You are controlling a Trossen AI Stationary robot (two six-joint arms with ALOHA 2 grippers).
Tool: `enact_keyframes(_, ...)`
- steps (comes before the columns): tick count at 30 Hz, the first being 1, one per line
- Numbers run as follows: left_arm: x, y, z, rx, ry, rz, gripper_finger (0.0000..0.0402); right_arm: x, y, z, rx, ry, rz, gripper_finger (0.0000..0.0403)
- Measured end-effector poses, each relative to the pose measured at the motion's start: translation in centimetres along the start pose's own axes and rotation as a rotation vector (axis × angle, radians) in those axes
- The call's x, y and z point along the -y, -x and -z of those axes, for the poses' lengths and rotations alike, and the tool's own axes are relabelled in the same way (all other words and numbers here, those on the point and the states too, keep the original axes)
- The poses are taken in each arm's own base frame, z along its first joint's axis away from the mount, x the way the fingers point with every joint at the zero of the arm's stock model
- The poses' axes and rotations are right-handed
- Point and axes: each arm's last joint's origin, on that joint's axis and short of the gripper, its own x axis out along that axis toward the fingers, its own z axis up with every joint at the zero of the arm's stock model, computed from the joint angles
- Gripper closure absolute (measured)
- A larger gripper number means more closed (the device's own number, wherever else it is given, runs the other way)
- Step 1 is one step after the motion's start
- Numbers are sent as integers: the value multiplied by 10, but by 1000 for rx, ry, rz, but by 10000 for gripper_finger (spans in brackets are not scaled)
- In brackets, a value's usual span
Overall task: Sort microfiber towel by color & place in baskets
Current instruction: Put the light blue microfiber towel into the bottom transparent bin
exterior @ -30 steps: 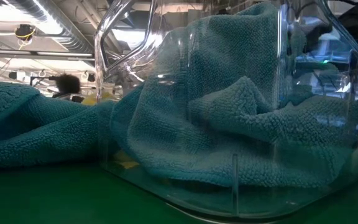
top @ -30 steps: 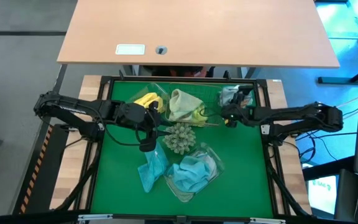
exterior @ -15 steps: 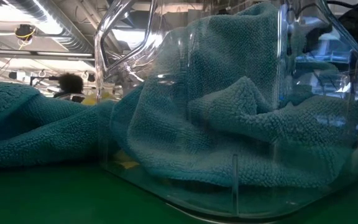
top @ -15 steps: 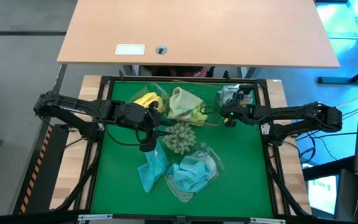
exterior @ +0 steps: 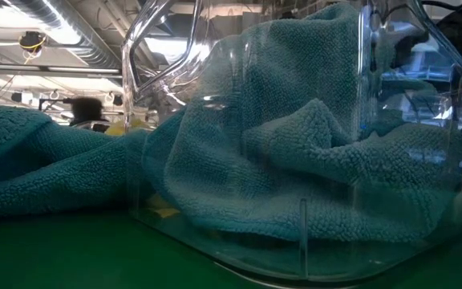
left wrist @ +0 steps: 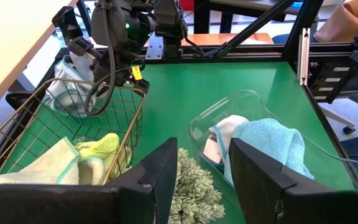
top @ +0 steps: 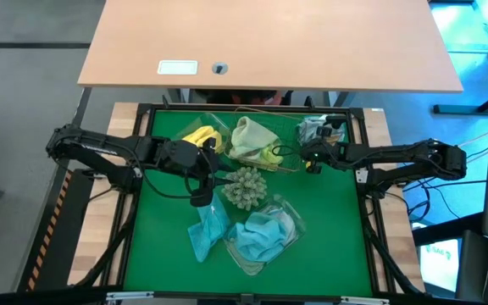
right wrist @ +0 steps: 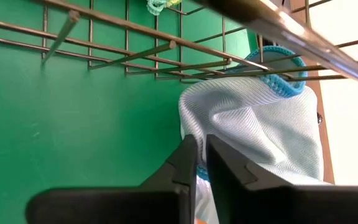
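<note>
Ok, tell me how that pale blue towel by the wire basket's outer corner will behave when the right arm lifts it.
The pale blue towel lies in soft folds, so it will probably hang limp and drape down. It looks thin and light, so it should come up easily. It lies close against the wire basket, so a trailing edge may catch on the wires. The right tool is nearly shut right at its fold.

My green table mat (top: pixel 329 246), a spiky grey-green ball (top: pixel 246 187) near its middle, beyond it my wooden desk (top: pixel 269 42) with a white card (top: pixel 177 68) and a small round fitting (top: pixel 219 69)
</note>
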Motion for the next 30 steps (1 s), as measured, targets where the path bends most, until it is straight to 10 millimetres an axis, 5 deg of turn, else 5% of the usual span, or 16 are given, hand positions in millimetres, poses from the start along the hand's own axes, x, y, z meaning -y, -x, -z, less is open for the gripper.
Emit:
enact_keyframes(7,0,0,0,0,0,0,262,0,0,0,-1,0,2,352)
enact_keyframes(22,0,0,0,-1,0,0,262,1,1,-2,-4,-4,4,202)
enact_keyframes(30,0,0,0,-1,0,0,262,7,-8,2,-14,-41,-16,185)
